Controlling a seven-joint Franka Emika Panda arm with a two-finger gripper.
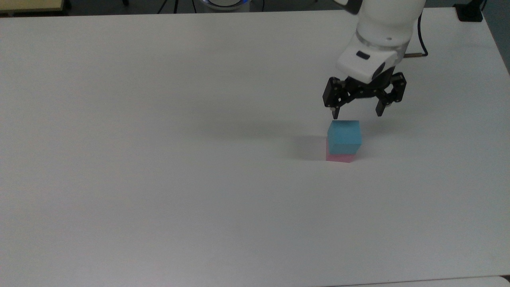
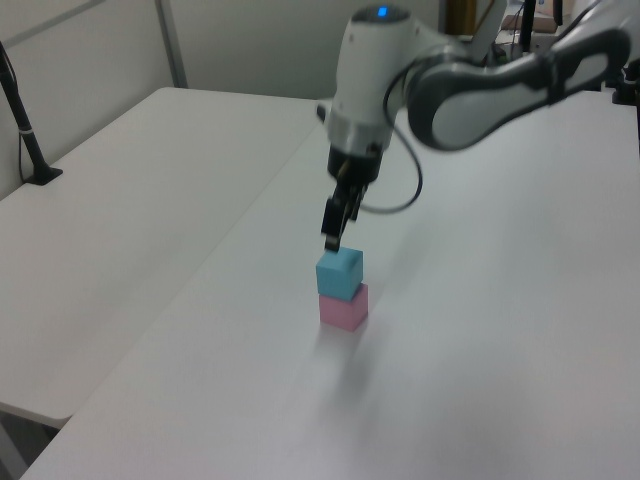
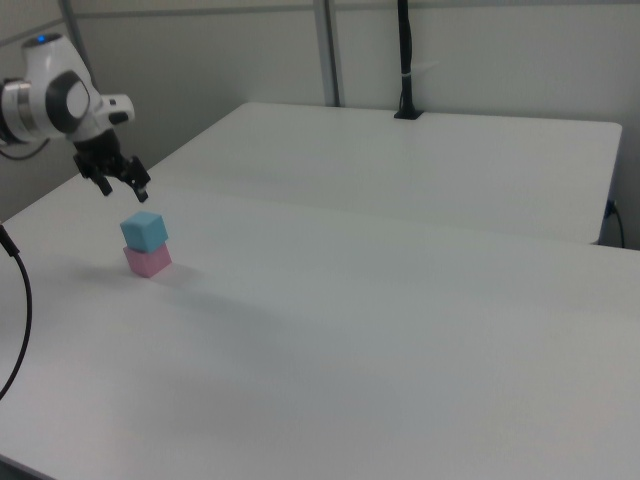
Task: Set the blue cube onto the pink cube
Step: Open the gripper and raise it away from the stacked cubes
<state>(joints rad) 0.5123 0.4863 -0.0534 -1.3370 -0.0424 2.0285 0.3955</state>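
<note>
In the top view, the blue cube [image 1: 344, 136] is seen resting on the pink cube [image 1: 339, 158], of which only a thin strip shows at the near and left edges, so the stack is nearly flush. The pair stands on the white table [image 1: 159, 159], toward the top view's right and about halfway between the far and near edges. The gripper [image 1: 357, 112] is held just above and slightly beyond the blue cube, its two black fingers spread wide apart with nothing between them; no contact with the cube is seen. In the left view, the blue cube [image 2: 339, 273] is shown sitting squarely on the pink cube [image 2: 343, 307], shifted a little toward the left view's left. The gripper [image 2: 332, 238] hangs just above the blue cube's top, clear of it, below the white arm [image 2: 470, 85] that reaches in from the left view's upper right. In the right view, the stack is found near the right view's left edge, blue cube [image 3: 144, 230] over pink cube [image 3: 148, 260], and the gripper [image 3: 124, 187] is seen above it and a little to the right view's left, fingers parted and empty. A second white table [image 3: 420, 160] lies beyond.
</note>
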